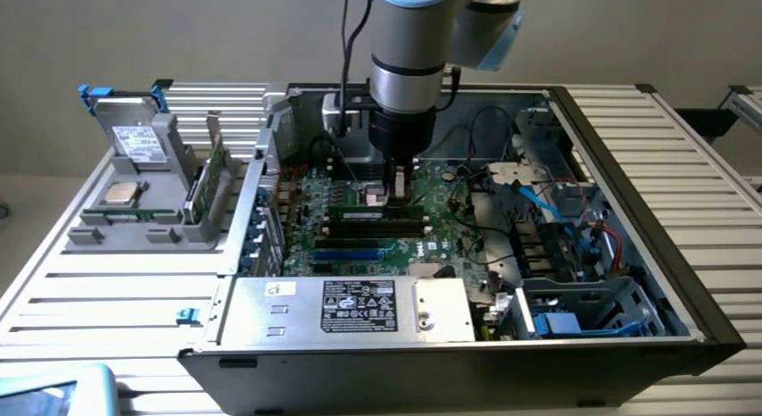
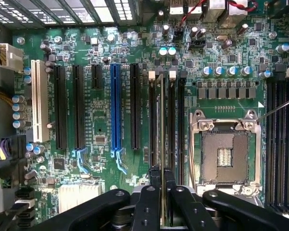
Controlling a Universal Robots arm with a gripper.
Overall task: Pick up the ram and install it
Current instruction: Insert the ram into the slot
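Pinching in close, the gripper (image 2: 162, 177) has its jaws nearly shut on the ram (image 2: 162, 120), gripped edge-on and standing upright between the fingers. Just beyond, that thin green stick runs in line with the black memory slots (image 2: 172, 120) beside the open processor socket (image 2: 225, 154) (seated or hovering, I cannot tell), deep inside the computer case (image 1: 417, 371) on the slatted counter (image 1: 107, 282).

Silver-grey arm (image 1: 409, 72) with blue caps, black pincer (image 2: 162, 174).
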